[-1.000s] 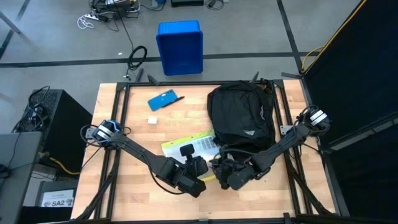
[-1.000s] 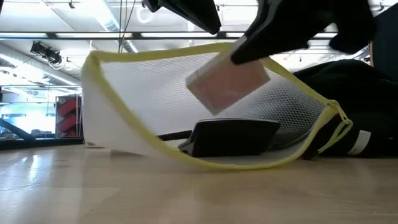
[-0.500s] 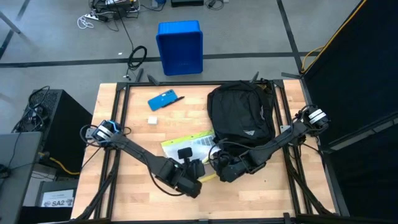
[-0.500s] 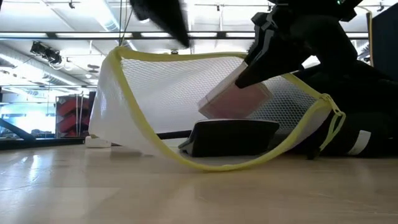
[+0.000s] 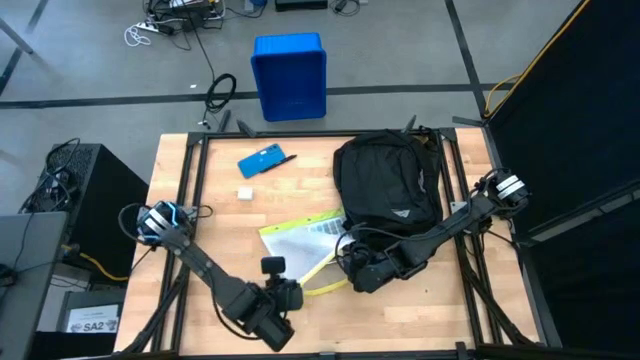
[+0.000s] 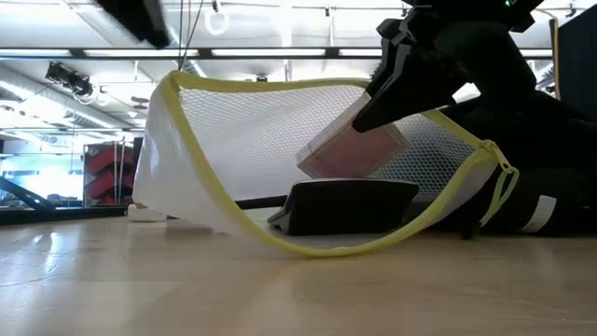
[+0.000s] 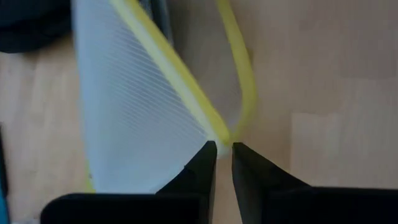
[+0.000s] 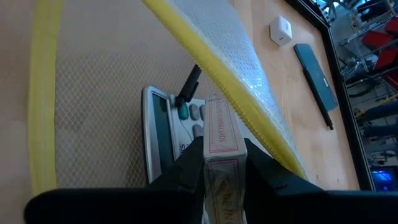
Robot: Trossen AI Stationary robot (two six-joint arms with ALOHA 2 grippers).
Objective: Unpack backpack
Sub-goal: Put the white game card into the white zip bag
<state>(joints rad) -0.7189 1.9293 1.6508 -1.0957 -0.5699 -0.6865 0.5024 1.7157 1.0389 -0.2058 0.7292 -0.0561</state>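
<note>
Backpack [image 5: 388, 185] lies at the worktop's [image 5: 440, 310] far right, partly unpacked. Beside it the mesh pouch [image 6: 270, 159] is out; left claw [image 7: 223, 151] hovers clear of its yellow rim, right claw [image 8: 224, 163] grips a pink box [image 6: 353, 149] inside (calculator [image 8: 163, 134] remains).

Mesh pouch [image 5: 305, 240] just left of backpack [image 5: 388, 184], calculator [image 8: 166, 140] inside.

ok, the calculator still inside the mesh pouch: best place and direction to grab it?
Grip the calculator across its two long side edges, entering through the mesh pouch's open mouth. It lies flat, so its narrow width probably suits the jaws. The right gripper must first lift out the small box it holds.
</note>
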